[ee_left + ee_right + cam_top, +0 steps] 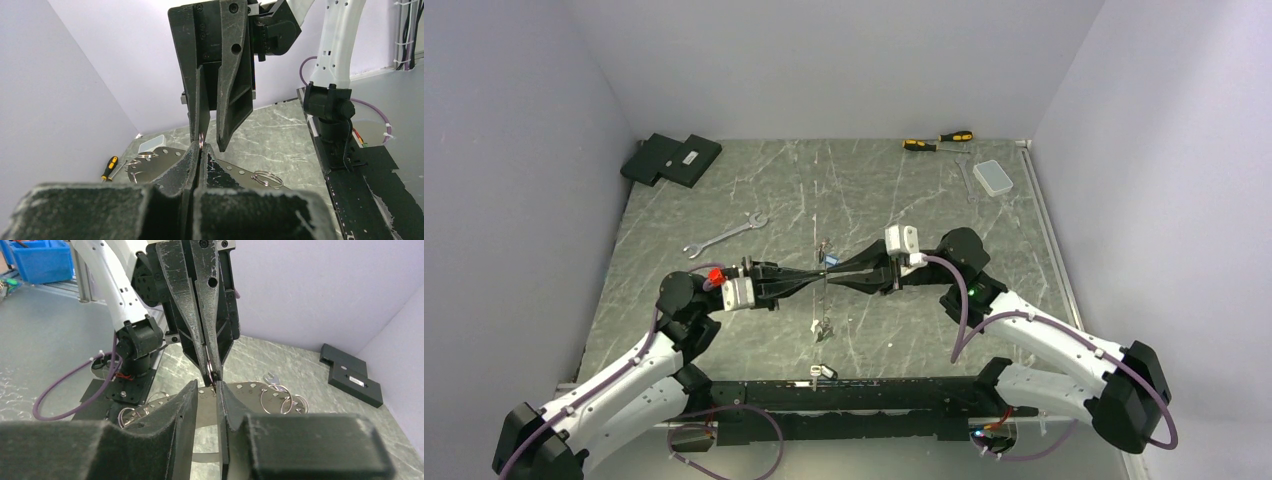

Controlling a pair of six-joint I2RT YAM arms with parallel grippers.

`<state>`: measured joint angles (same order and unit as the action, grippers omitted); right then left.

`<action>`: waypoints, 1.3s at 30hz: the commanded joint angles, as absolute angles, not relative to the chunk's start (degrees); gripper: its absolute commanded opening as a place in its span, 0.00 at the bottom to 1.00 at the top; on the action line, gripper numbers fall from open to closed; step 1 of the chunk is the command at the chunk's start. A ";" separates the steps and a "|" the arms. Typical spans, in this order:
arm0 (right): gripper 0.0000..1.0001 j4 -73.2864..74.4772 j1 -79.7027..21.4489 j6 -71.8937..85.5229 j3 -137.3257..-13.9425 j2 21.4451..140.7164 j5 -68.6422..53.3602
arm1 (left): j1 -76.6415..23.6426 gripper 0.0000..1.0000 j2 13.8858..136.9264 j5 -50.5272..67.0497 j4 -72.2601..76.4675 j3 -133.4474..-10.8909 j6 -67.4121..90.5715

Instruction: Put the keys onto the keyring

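Closest in, my left hand (199, 154) is clamped tight, its fingers pressed together on the keyring (200, 140), a small wire loop that pokes up from between the tips. My right hand (207, 388) meets it tip to tip from the other side, over the middle of the desk (904, 330). Its fingers stand a little apart, with one tip just beside the loop; I cannot tell whether it touches. Below both hands a perforated strip (165, 159) hangs in the air, with loose rings (265, 178) at either end. From above, a blue speck (835, 262) shows just beside my right fingertips, too small for me to say what it is. Farther out on the left lies a wrench (724, 236). At the back are two black boxes (672, 158) in the left corner, and toward the right a clear case (994, 178) and two screwdrivers (939, 140).
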<state>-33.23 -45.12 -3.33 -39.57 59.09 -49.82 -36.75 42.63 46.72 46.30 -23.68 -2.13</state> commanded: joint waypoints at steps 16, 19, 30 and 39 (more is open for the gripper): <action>0.11 -38.22 -45.10 -1.37 -43.16 59.69 -52.48 | -36.87 0.00 44.43 46.82 53.61 -25.70 -0.35; 0.11 -39.00 -45.09 -1.08 -42.96 59.72 -52.86 | -36.91 0.00 45.44 47.02 55.82 -25.47 2.57; 0.25 -39.04 -45.35 -0.10 -43.29 59.77 -53.16 | -36.99 0.00 46.14 45.54 61.97 -23.09 5.68; 0.01 -40.73 -45.63 -0.09 -43.42 59.96 -52.91 | -37.09 0.00 46.87 45.00 64.02 -22.41 6.25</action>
